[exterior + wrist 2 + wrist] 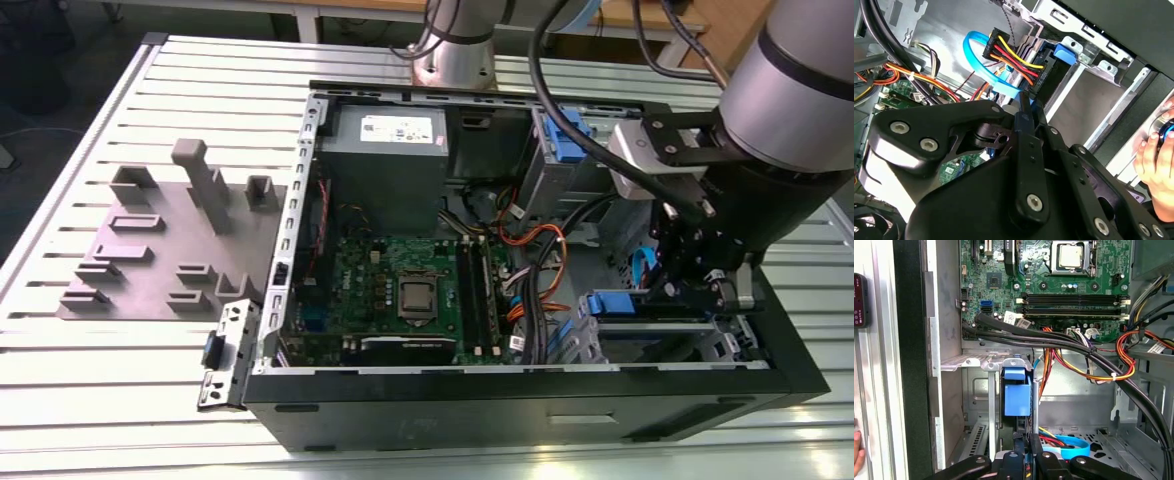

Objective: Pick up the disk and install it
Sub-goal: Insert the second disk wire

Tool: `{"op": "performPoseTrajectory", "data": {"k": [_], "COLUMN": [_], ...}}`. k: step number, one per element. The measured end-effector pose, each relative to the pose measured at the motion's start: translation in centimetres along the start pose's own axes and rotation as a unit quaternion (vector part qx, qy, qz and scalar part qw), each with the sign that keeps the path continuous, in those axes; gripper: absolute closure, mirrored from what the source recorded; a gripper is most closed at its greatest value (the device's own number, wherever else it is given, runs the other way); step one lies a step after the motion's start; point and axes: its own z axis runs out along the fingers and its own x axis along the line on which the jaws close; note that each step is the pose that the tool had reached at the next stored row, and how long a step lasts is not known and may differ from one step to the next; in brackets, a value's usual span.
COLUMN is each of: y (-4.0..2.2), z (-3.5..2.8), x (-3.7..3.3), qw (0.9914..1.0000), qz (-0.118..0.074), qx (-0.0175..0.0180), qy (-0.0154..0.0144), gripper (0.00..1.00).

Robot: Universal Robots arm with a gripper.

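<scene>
We see the gripper point(1024, 452) low inside the computer case point(534, 400), jaws pinching the disk point(1017, 395) on edge, standing in its drive bay point(981, 362), seemingly for seating

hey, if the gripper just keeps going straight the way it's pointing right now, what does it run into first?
Most likely the disk's blue carrier, standing in the drive bay directly ahead of the gripper in the first wrist view. The gap between them is hard to judge, and the fingers may already be at its edge.
</scene>
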Motion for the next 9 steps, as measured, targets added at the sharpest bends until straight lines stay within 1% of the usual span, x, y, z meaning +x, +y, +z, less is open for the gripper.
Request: {"op": "performPoseTrajectory", "data": {"k": [2,3,5,7,8,9], "y": [0.0,0.0,-0.01,-0.01,-0.01,-0.01], "z": [-0.02,-0.01,-0.01,-0.01,-0.01,-0.01], "x": [0.05,0.09,0.2,0.31,0.35,0.37], "qw": [1.0,1.0,0.99999,0.99995,0.99993,0.99992], "qz": [0.0,0.0,0.001,0.001,0.001,0.002], "qx": [0.0,-0.0001,-0.0001,-0.0002,-0.0002,-0.0002], "qy": [-0.0007,-0.0017,-0.0048,-0.0096,-0.0114,-0.0123], "gripper": [0.84,0.84,0.84,0.84,0.84,0.84]}}
